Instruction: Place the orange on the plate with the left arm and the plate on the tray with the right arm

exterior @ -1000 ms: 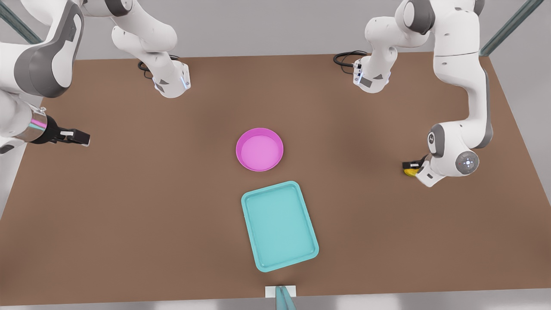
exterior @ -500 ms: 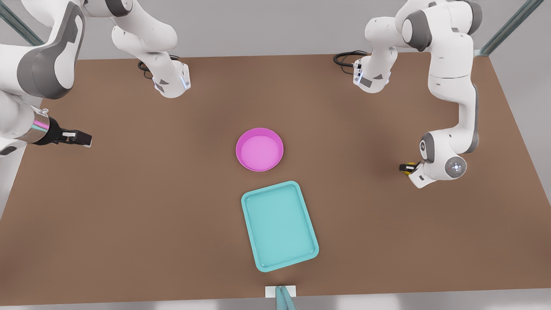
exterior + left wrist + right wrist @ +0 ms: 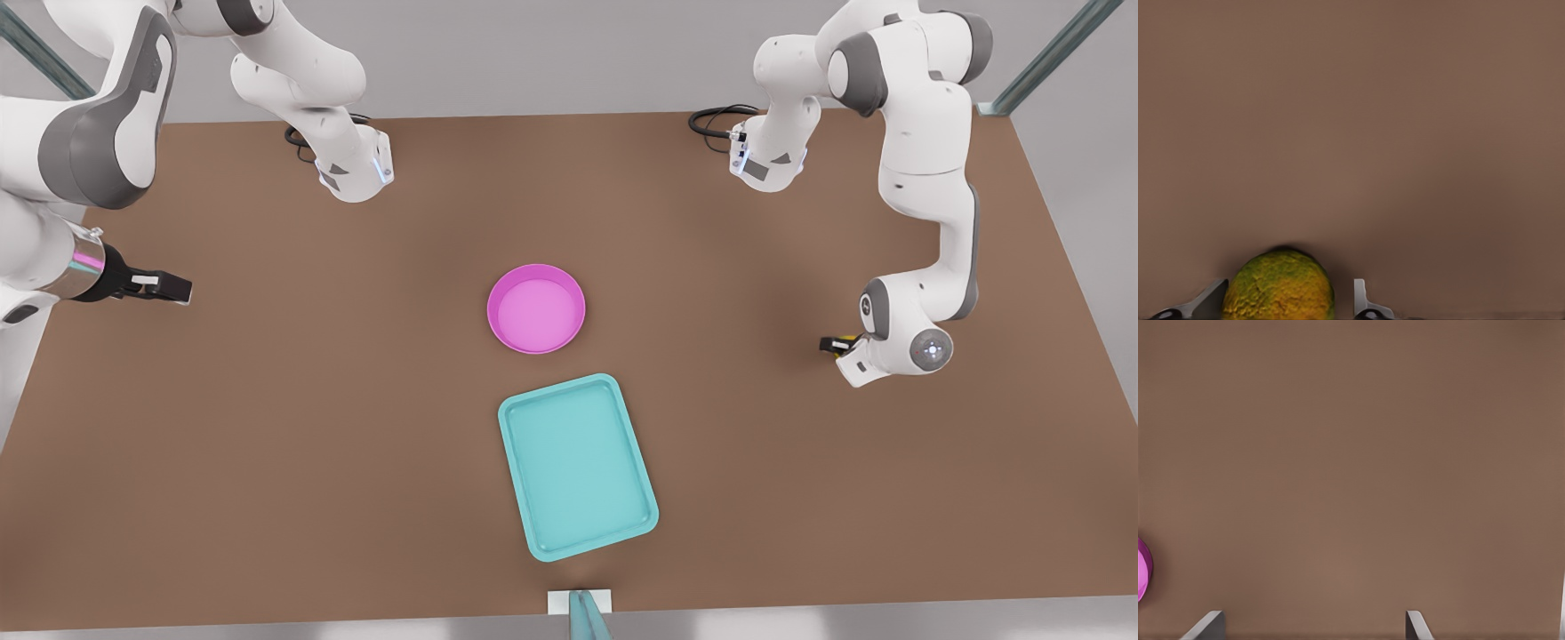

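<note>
Presently catalogued, 5 items on a brown tabletop (image 3: 267, 444).

1. Orange (image 3: 1279, 288): sits on the tabletop near the front view's right edge, well apart from the plate, between the 2 fingers of the left claw.
2. Left claw (image 3: 836, 345): lowered around the orange, fingers (image 3: 1362, 297) spread to either side of it; a gap shows beside one finger, so not yet clamped.
3. Plate (image 3: 536, 308): pink, round, empty, near the middle of the tabletop, just beyond the tray's far end, apart from it.
4. Tray (image 3: 576, 465): teal, rectangular, empty, slightly skewed, toward the near edge.
5. Right claw (image 3: 169, 286): held above the tabletop at the front view's left, waiting, fingers (image 3: 1205, 627) spread wide, holding nothing; plate rim just at the edge of its wrist view.
</note>
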